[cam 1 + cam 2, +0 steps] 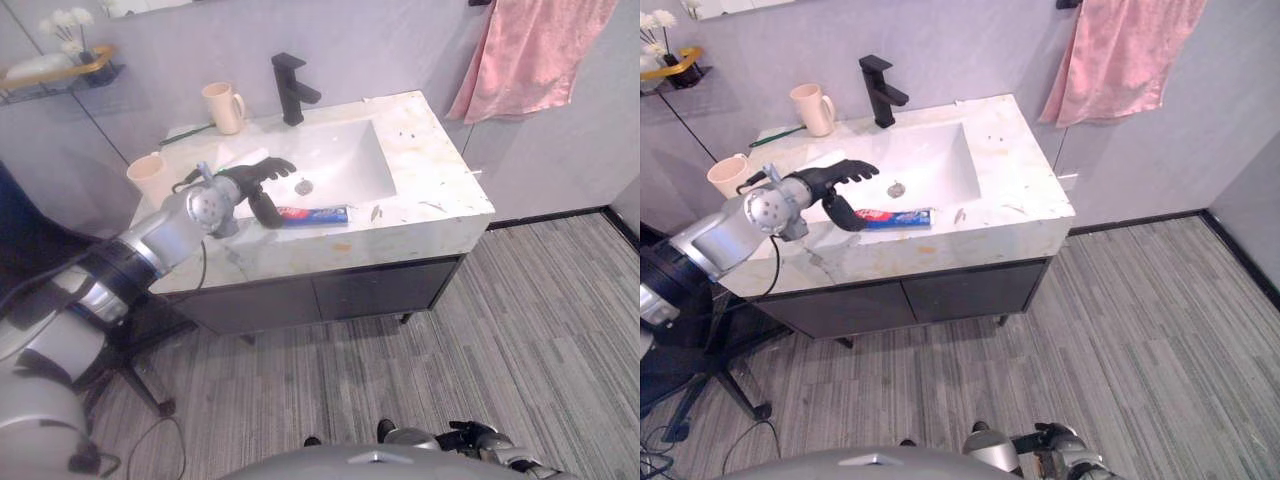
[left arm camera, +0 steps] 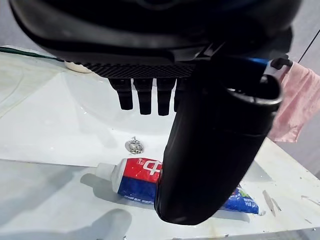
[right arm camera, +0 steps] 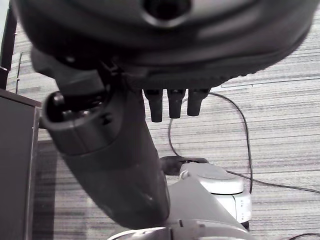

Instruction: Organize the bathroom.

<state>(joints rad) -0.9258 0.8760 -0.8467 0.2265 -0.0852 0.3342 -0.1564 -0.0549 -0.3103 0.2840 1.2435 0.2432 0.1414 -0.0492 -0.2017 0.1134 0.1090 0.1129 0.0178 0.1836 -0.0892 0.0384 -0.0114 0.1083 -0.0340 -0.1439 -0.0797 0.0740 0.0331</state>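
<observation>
A red, white and blue toothpaste tube (image 1: 312, 214) lies flat on the counter's front strip, just before the white sink basin (image 1: 335, 160); the same tube (image 2: 135, 181) appears in the left wrist view. My left hand (image 1: 258, 184) hovers over the tube's capped end, open, fingers stretched toward the basin and thumb (image 2: 210, 150) pointing down beside the tube without gripping it. My right hand (image 3: 125, 165) hangs low over the floor, open and holding nothing.
A black tap (image 1: 292, 88) stands behind the basin, a cream mug (image 1: 224, 107) to its left. A second pale cup (image 1: 149, 178) sits at the counter's left edge. A pink towel (image 1: 536, 52) hangs on the wall at right. A wall shelf (image 1: 60, 72) carries flowers.
</observation>
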